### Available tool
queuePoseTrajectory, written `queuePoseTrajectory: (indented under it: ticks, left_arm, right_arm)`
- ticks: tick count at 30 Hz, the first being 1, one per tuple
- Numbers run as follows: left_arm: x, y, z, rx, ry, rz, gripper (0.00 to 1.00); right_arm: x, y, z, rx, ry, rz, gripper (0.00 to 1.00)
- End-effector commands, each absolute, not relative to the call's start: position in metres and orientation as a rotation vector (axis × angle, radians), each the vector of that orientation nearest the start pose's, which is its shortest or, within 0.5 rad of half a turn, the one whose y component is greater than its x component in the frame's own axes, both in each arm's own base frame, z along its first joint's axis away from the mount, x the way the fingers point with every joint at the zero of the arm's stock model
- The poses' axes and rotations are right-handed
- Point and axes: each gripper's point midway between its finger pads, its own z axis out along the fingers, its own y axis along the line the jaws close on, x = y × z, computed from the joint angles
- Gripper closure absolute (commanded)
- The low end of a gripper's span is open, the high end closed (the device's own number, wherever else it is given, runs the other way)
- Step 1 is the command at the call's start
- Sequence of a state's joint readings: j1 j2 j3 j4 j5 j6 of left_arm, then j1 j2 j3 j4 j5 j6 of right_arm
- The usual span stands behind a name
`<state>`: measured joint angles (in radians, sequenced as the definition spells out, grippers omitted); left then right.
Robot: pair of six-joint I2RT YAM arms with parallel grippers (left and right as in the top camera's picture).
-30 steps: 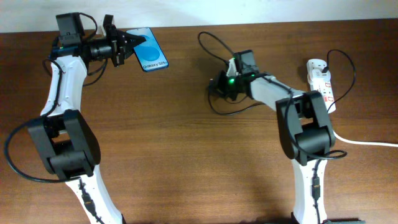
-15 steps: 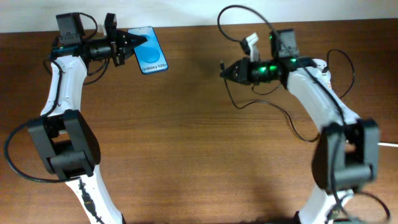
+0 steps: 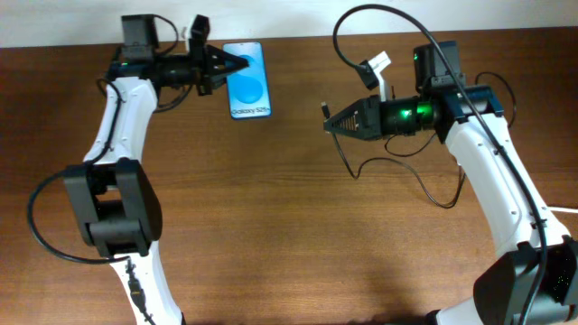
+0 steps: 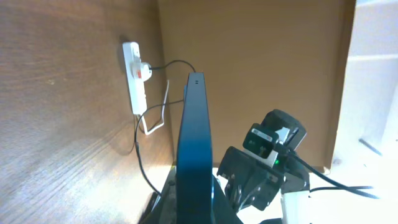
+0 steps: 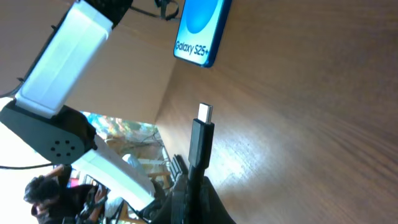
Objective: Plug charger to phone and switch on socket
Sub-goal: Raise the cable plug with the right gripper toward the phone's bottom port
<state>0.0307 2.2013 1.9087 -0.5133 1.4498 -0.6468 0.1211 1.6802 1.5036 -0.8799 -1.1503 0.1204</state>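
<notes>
My left gripper [image 3: 228,66] is shut on the phone [image 3: 248,79], whose blue screen faces up in the air above the table. In the left wrist view the phone [image 4: 194,143] shows edge-on, rising from between the jaws of the left gripper [image 4: 196,202]. My right gripper [image 3: 332,121] is shut on the charger [image 3: 325,110], with its thin black cable hanging down and trailing off to the right. Seen from the right wrist, the charger's plug [image 5: 202,134] sticks out of the right gripper [image 5: 198,186], its metal tip pointing toward the phone [image 5: 200,28], still apart. The socket [image 4: 134,74] lies on the far right.
In the overhead view my right arm [image 3: 488,153] covers the socket. Slack black cable [image 3: 397,167] lies on the wooden table [image 3: 289,235] under that arm. A white cord [image 4: 155,121] runs from the socket. The left arm [image 5: 68,56] reaches across the right wrist view.
The left gripper has carried the phone to the right. The right arm has swung out and lifted the charger plug off the table, now aimed leftward at the phone.
</notes>
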Motion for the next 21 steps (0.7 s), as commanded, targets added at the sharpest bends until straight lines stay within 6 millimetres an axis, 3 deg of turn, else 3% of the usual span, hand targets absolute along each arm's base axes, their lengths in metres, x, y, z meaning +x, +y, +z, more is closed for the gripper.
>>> queuePoseTrajectory:
  ticks: [1, 5, 11, 16, 21]
  left_arm:
    - [0.497, -0.168, 0.250, 0.008, 2.229, -2.000, 1.00]
    - [0.500, -0.173, 0.250, -0.043, 2.251, -2.004, 1.00]
    - [0.512, -0.174, 0.266, -0.049, 2.210, -2.017, 1.00]
    - [0.519, -0.174, 0.288, 0.010, 2.145, -2.031, 1.00]
    - [0.522, -0.174, 0.300, -0.037, 2.140, -2.065, 1.00]
  right_arm:
    - [0.331, 0.222, 0.267, -0.518, 2.305, 1.627, 0.96]
    - [0.320, 0.244, 0.268, -0.605, 2.289, 1.647, 0.96]
    - [0.327, 0.279, 0.273, -0.562, 2.282, 1.667, 0.96]
    - [0.341, 0.290, 0.267, -0.445, 2.276, 1.673, 0.96]
    - [0.355, 0.291, 0.272, -0.448, 2.207, 1.621, 0.96]
